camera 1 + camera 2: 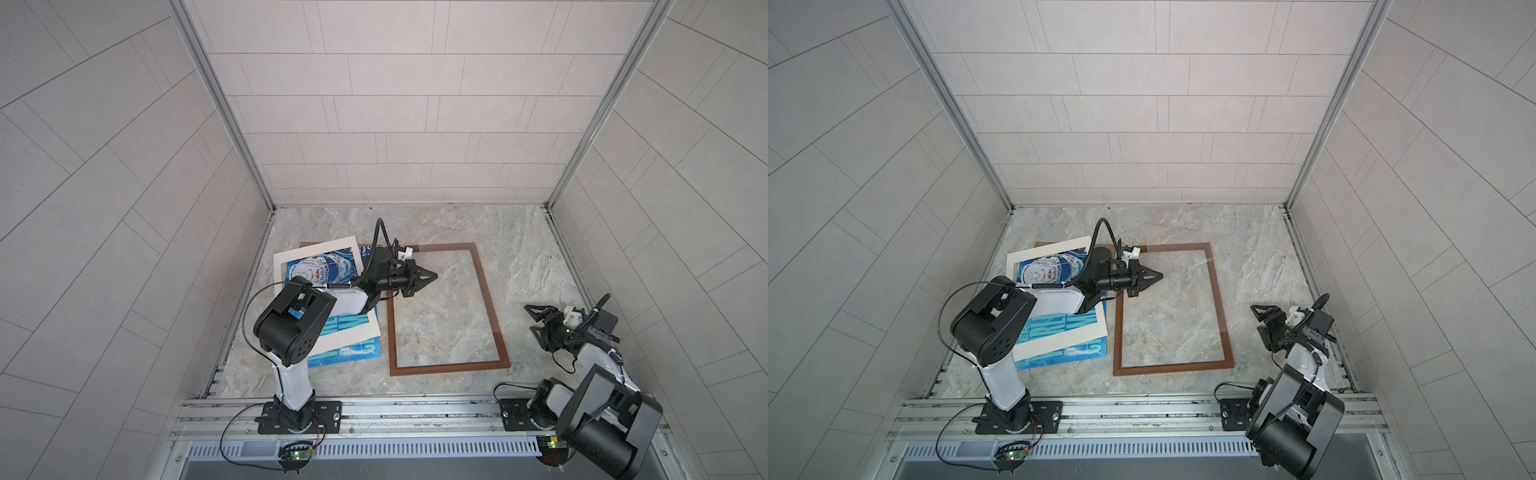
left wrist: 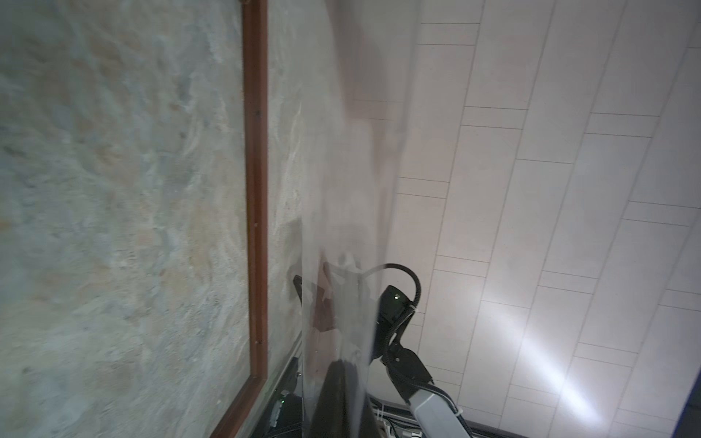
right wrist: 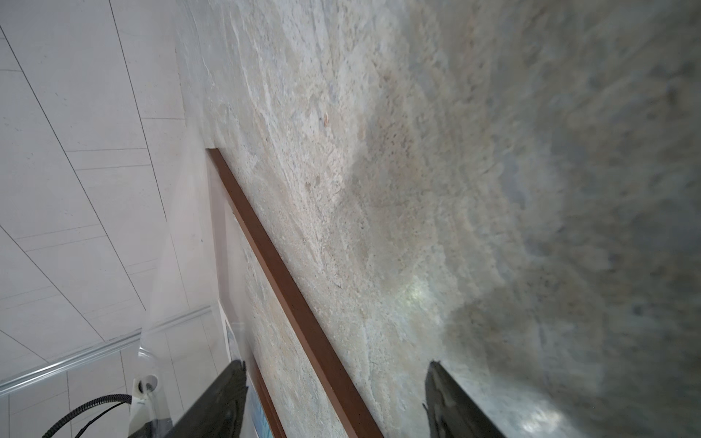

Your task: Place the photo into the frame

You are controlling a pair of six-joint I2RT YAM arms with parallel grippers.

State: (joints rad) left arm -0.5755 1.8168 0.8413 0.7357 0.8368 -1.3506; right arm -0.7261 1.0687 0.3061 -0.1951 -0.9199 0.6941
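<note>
At the bottom edge of both top views an aluminium rail [image 1: 415,409] is seen, with the two arm bases bolted to it. Just above it, at the lower right, the right gripper [image 1: 532,319] is held over the marble table [image 1: 519,257] with its jaws spread wide and nothing between them (in the right wrist view only bare stone and one side of the frame [image 3: 288,288] are seen between the fingers [image 3: 220,402]).

In the middle of both top views the frame [image 1: 451,368] is laid flat on the table, and marble is seen through its opening. Just beside its left side the photo [image 1: 357,352] is found, face up and turned slightly askew. It is largely covered by a white mat [image 1: 316,246], and the helmet picture is visible through the cut-out.

Above the frame's upper left part the left gripper [image 1: 432,275] is stretched out with its jaws pressed together. In the left wrist view a clear sheet [image 2: 337,242] is seen clamped between them. How far the sheet reaches over the frame cannot be told.

The tiled wall [image 1: 395,124] fills the top.
</note>
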